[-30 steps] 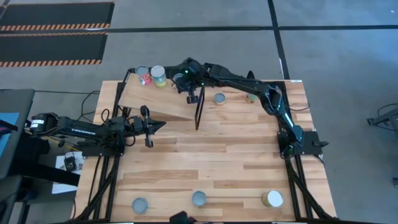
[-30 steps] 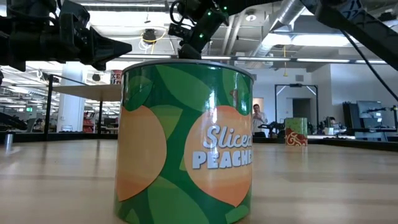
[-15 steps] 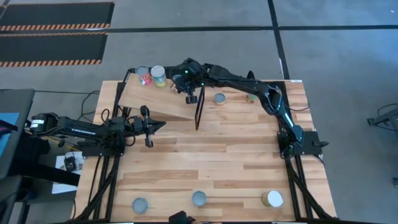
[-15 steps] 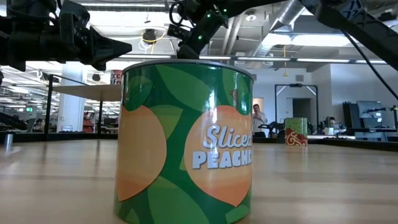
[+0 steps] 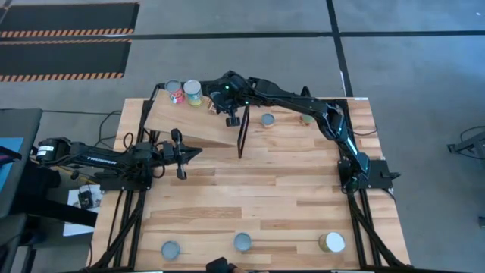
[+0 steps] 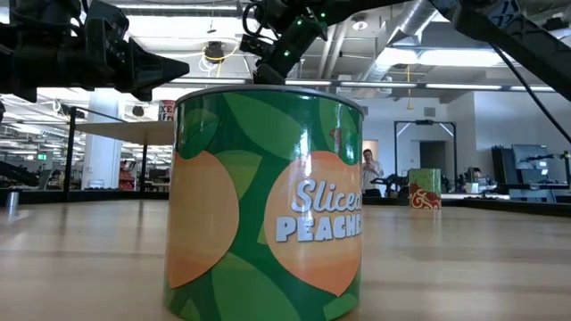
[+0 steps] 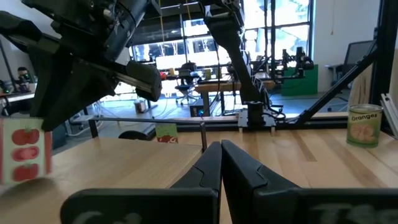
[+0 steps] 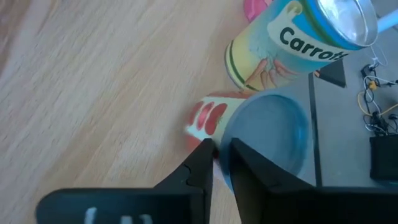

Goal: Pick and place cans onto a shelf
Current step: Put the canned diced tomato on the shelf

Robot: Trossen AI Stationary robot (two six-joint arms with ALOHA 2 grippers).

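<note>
Red-labelled can [image 8: 214, 118] just beyond jaws

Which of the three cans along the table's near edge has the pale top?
The rightmost can of that row: its lid is cream and looks wider. The middle can and the left can both have silvery-grey tops.

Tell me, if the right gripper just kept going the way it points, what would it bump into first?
Most likely the tomato can on the shelf: in the right wrist view the right gripper has its fingertips right at that can's silvery top. The carrots can stands just beyond it. Depth is hard to judge, so contact may be very near.
</note>
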